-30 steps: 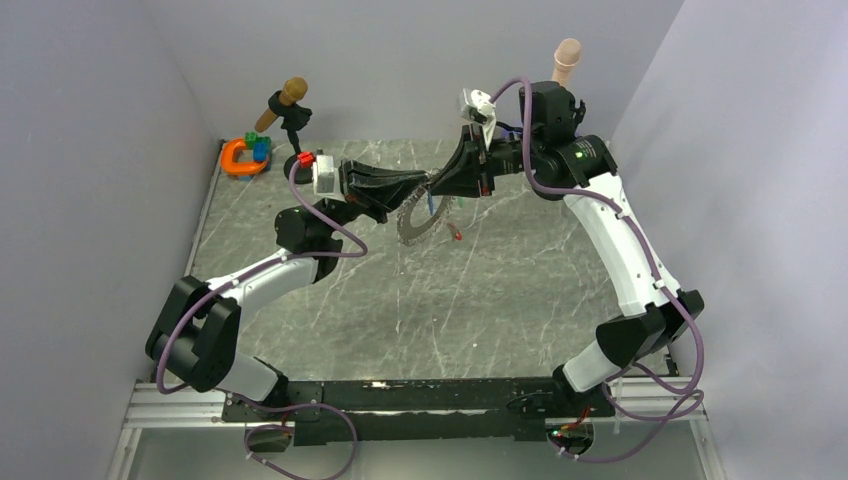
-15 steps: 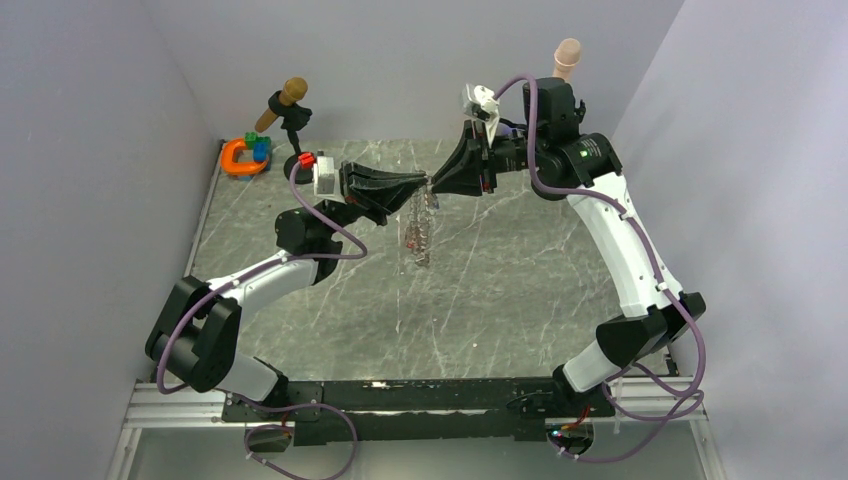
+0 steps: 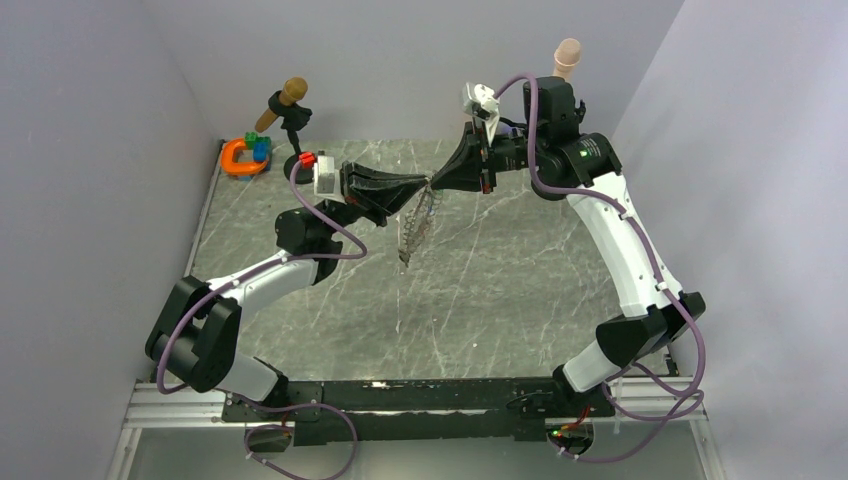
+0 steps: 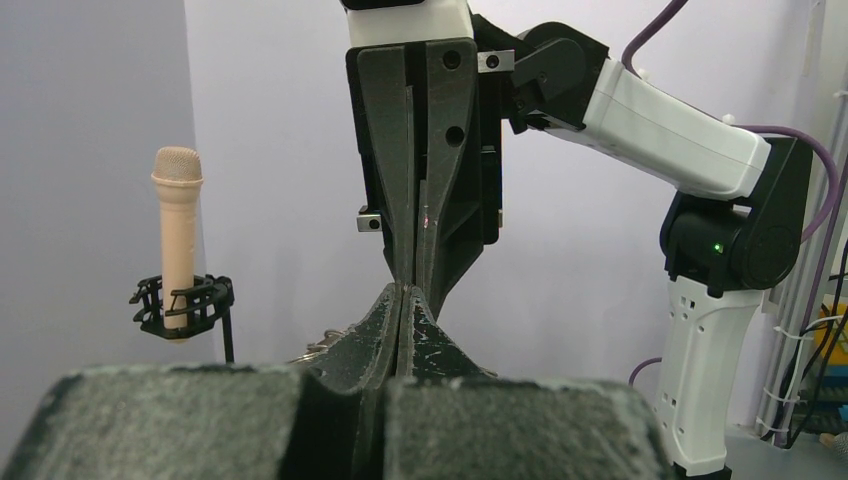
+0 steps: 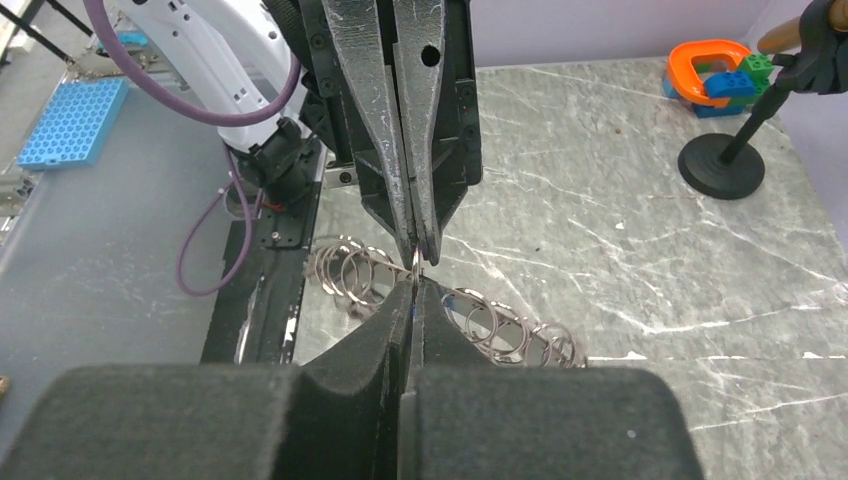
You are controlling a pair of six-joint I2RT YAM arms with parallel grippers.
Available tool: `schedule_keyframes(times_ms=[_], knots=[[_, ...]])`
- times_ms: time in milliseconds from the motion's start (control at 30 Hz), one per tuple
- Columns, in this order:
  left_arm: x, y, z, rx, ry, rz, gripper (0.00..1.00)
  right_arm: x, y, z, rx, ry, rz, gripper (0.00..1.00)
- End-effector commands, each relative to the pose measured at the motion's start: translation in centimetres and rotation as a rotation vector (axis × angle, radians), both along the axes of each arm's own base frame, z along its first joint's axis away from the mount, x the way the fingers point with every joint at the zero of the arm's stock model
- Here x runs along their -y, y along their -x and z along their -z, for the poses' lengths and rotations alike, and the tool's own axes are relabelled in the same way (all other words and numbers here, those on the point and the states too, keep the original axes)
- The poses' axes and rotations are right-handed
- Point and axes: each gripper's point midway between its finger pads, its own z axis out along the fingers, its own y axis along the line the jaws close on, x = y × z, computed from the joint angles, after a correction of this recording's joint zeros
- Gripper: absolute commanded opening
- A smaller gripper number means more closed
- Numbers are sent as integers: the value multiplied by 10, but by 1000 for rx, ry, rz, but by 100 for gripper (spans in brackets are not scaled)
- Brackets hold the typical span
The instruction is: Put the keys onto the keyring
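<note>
Both tools meet tip to tip above the back of the desk (image 3: 520,300). The keyring (image 3: 414,228) hangs in the air from that spot, clear of the surface. The left tool (image 3: 425,184) is clamped on its top edge. The right tool (image 3: 436,183) is closed too; on ring or key, I can't tell. I can make out a blue key on the ring, so I judge threading has begun. No readable writing or labels.

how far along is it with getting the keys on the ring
Done: the keyring is picked up and dangles below the claws. In hand: the left claw and right claw are shut tip to tip, pinching its top. Left: a blue key shows on it, but whether the threading itself is all done I can't tell.
</note>
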Motion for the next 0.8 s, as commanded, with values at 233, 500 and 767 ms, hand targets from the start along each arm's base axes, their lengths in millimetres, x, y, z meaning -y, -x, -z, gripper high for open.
schedule_keyframes(times_ms=[233,500,767], knots=[[-13,23,-24,116,56,13,9,2,5,-11,110,-1,-30,0],[-20,19,3,93,-139,-72,51,15,5,18,96,157,-13,0],[-24,8,47,82,-498,-194,55,38,-1,63,141,423,40,0]])
